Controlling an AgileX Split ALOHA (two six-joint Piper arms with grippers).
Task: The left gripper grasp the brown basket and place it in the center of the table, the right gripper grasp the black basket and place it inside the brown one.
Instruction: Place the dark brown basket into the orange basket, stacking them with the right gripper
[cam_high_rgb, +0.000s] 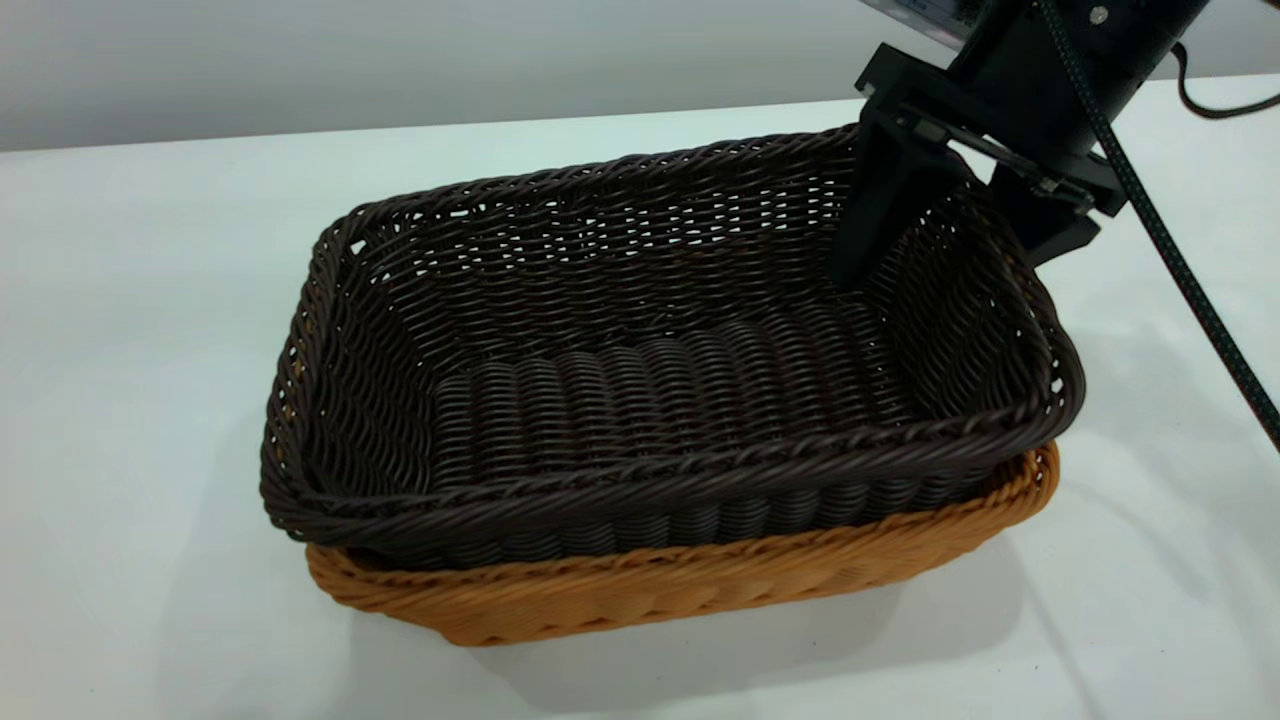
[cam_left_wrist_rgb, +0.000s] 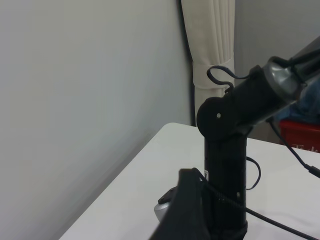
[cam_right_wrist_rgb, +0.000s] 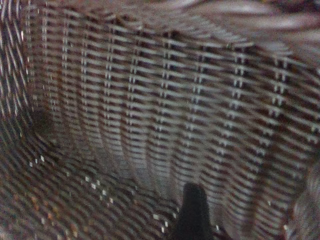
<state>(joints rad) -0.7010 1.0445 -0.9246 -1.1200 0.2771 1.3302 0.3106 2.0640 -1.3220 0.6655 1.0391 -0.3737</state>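
The black basket (cam_high_rgb: 660, 350) sits nested inside the brown basket (cam_high_rgb: 700, 585) in the middle of the white table (cam_high_rgb: 150, 350). Only the brown basket's near wall and rim show below it. My right gripper (cam_high_rgb: 945, 265) is at the black basket's far right end and straddles its wall, one finger (cam_high_rgb: 875, 215) inside and the other outside. The jaws stand wide apart and off the wall. In the right wrist view one finger (cam_right_wrist_rgb: 192, 212) hangs before the black basket's woven inner wall (cam_right_wrist_rgb: 150, 100). My left gripper is out of the exterior view; a dark part of it (cam_left_wrist_rgb: 187, 210) shows in the left wrist view.
A black cable (cam_high_rgb: 1170, 250) runs down from the right arm over the table's right side. The left wrist view shows a black arm column (cam_left_wrist_rgb: 225, 175) standing on the table, a cream curtain (cam_left_wrist_rgb: 212, 50) and a red object (cam_left_wrist_rgb: 300, 132) behind it.
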